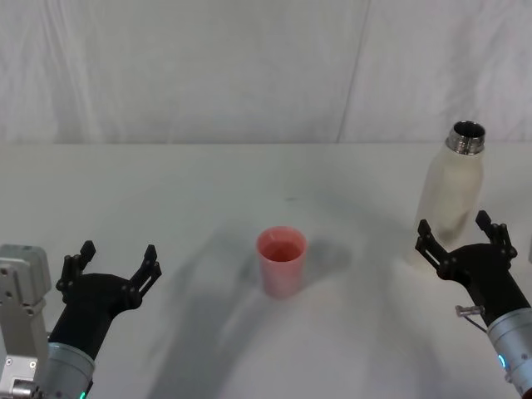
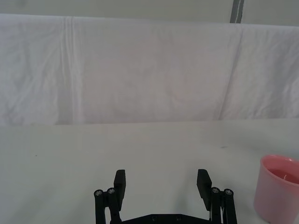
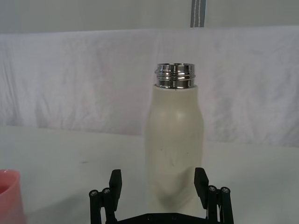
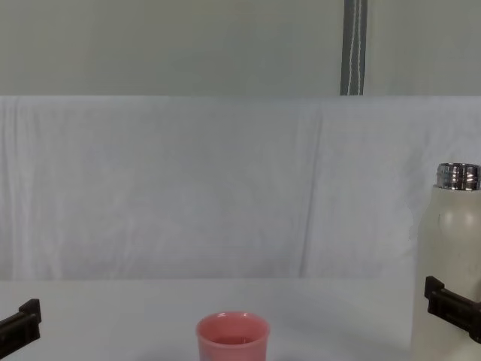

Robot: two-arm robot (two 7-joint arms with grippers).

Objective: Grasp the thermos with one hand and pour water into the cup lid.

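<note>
Cream-white, the thermos (image 1: 450, 195) stands uncapped at the table's right side, well apart from the pink cup lid (image 1: 281, 259) in the middle. The right gripper (image 1: 459, 232) waits wide open just before it, and the left gripper (image 1: 109, 263) is open too. A clumsy bump could tip the tall bottle and spill water.

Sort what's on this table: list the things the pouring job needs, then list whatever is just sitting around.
Needed for the job:
- thermos, upright, cap off
- cup lid, upright at mid-table
- right pincer, open, close in front of the thermos

Not in use:
- left pincer, open, idle at the near left
- white cloth backdrop
- table
</note>
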